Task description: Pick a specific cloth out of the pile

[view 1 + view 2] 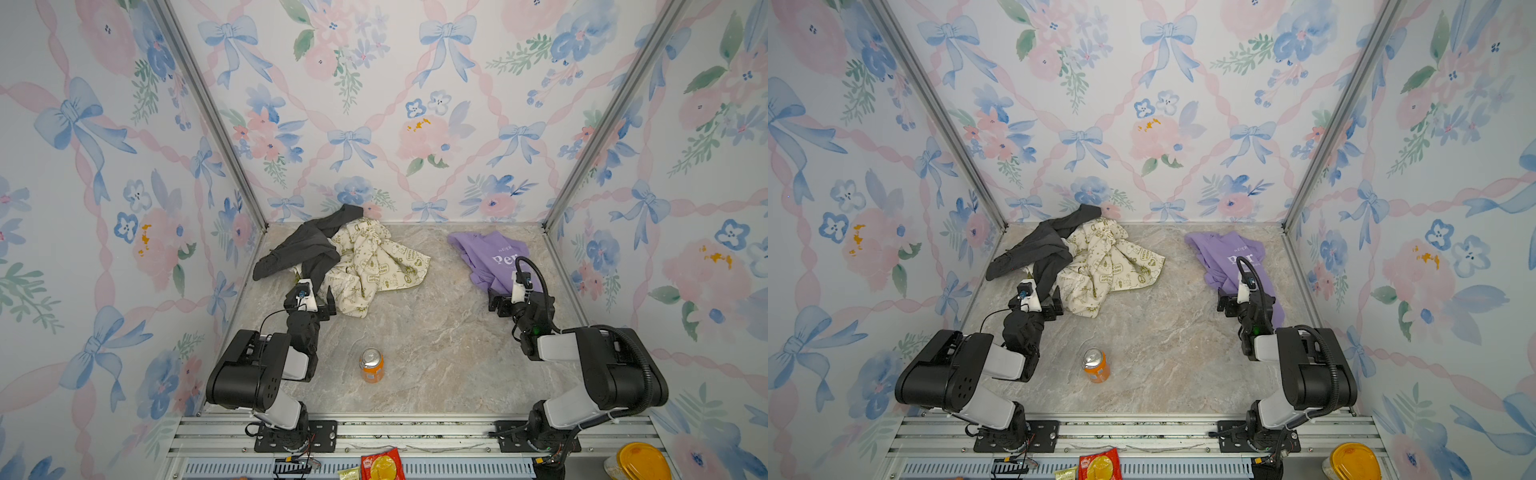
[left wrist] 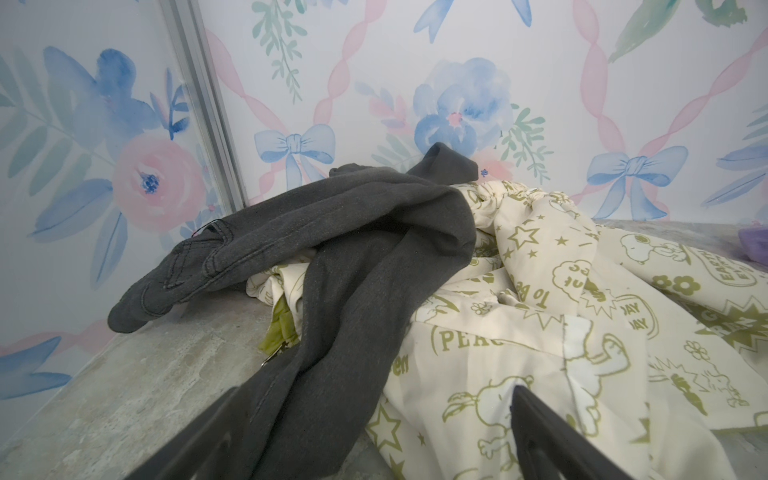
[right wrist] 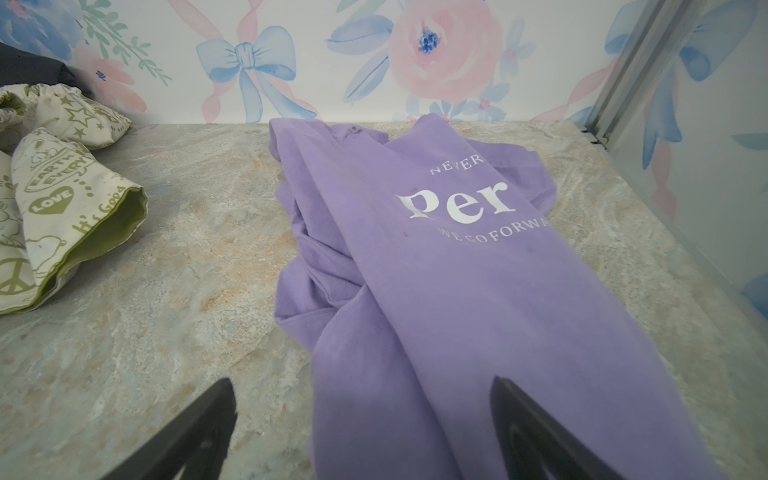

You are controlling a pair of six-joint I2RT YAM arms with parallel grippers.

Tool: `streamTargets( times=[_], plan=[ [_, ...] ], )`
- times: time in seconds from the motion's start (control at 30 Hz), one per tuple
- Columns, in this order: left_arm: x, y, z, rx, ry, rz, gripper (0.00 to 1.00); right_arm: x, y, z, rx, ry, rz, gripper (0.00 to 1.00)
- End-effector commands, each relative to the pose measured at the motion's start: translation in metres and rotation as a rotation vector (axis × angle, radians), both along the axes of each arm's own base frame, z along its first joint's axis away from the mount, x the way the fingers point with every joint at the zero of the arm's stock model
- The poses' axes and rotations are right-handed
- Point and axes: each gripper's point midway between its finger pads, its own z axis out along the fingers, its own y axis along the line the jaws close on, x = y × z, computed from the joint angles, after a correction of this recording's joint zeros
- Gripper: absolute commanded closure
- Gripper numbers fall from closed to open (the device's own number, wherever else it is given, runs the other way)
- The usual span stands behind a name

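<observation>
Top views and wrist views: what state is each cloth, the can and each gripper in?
lilac cloth: crumpled, lying apart from the other two cloths, not held
dark grey garment: draped over the cream cloth
cream cloth: crumpled, partly covered
can: standing upright
left gripper: jaws open, empty
right gripper: jaws open, empty

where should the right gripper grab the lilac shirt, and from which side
Pinch the lilac cloth at its near end, coming from above on the robot's side: the open right gripper hangs over it there, and the fabric lies clear of the pile.
</observation>
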Motion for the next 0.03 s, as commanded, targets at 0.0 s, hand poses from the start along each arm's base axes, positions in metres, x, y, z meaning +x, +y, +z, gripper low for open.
streamTargets(
  times=[0.0],
  plan=[
    [0.0022, 0.0003, 0.0003, 0.019, 0.003, 0.006, 0.02, 0.0041, 0.0033, 0.0072, -0.007, -0.018, 0.019, 0.03]
  ],
)
